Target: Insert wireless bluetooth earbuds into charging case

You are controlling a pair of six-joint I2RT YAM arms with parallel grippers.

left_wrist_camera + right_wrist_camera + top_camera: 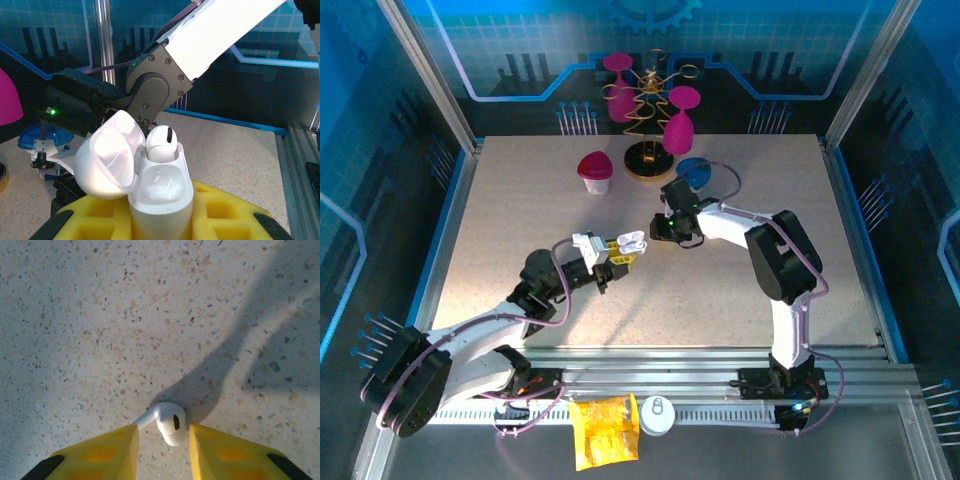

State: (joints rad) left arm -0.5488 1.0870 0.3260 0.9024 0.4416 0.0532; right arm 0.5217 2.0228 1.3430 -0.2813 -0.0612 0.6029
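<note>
1. From my remote station: an upright white cup with a pink domed lid stands near the far edge of the desk (500, 230), left of centre.
2. My left gripper (615, 262) reaches over the middle of the desk, its yellow fingers (225, 210) clamped narrowly on the charging case (162, 200), which is held upright.
3. The case's lid (107, 160) hangs open toward the far side of the desk. A seated earbud (161, 142) sits in the right-hand slot, its rounded head poking above the rim.
4. Just right of the case, my right gripper (162, 440) points down at the desk, jaws moderately apart.
5. A loose earbud (171, 421) lies on the desk surface between those yellow fingertips, stem pointing toward the left one. I cannot tell whether either pad touches it.
6. A wire stand (652, 110) hung with pink glasses sits at the far edge, behind the right gripper.
</note>
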